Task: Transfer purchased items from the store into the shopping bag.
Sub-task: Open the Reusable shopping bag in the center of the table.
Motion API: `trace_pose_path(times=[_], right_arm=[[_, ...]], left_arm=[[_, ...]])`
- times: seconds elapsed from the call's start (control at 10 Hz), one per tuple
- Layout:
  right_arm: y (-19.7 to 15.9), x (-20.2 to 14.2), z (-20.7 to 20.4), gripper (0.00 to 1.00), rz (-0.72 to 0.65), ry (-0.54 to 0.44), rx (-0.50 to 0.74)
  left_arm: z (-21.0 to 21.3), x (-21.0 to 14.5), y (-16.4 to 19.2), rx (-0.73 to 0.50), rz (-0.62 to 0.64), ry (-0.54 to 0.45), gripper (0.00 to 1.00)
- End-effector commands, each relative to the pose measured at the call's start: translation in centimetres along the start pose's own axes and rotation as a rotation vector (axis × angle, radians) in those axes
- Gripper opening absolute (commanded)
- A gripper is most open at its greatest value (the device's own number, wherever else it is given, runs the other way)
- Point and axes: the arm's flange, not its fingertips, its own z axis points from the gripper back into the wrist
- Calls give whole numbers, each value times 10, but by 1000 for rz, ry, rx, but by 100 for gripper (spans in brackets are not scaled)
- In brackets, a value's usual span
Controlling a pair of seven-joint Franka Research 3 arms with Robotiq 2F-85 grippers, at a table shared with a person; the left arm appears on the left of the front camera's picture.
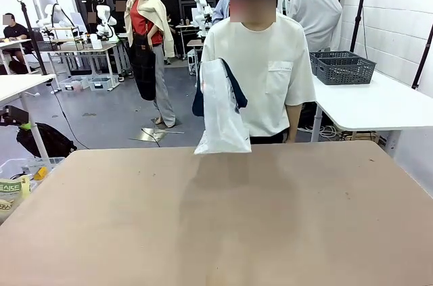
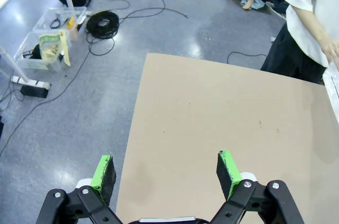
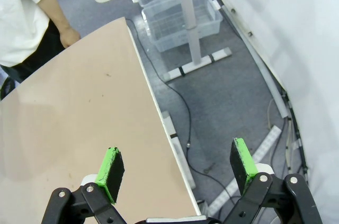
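Observation:
A person in a white shirt stands at the far side of the table and holds the shopping bag point(image 1: 220, 113), translucent white with navy handles, hanging just above the far edge. A sliver of the shopping bag point(image 2: 334, 83) shows at the right edge of the left wrist view, below the person's hand point(image 2: 331, 50). The purchased items are out of view. My left gripper point(image 2: 165, 172) is open over the table's left edge, nothing between its green pads. My right gripper point(image 3: 177, 164) is open over the table's right edge, also holding nothing.
The brown table point(image 1: 216, 218) is bare. Dark grey lattice baskets point(image 1: 342, 67) sit on a white side table point(image 1: 379, 103) at the right. Cables and a clear bin point(image 2: 50, 41) lie on the floor left of the table; another clear bin point(image 3: 177, 17) stands under the white table.

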Motion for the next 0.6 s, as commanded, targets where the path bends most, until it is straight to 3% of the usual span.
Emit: trace_pose_path(times=[0.0,0.5], right_arm=[[1,0,2,100,14,10,-6],[1,0,2,100,14,10,-6]], left_arm=[[1,0,2,9,-14,8,100],[1,0,2,9,-14,8,100]])
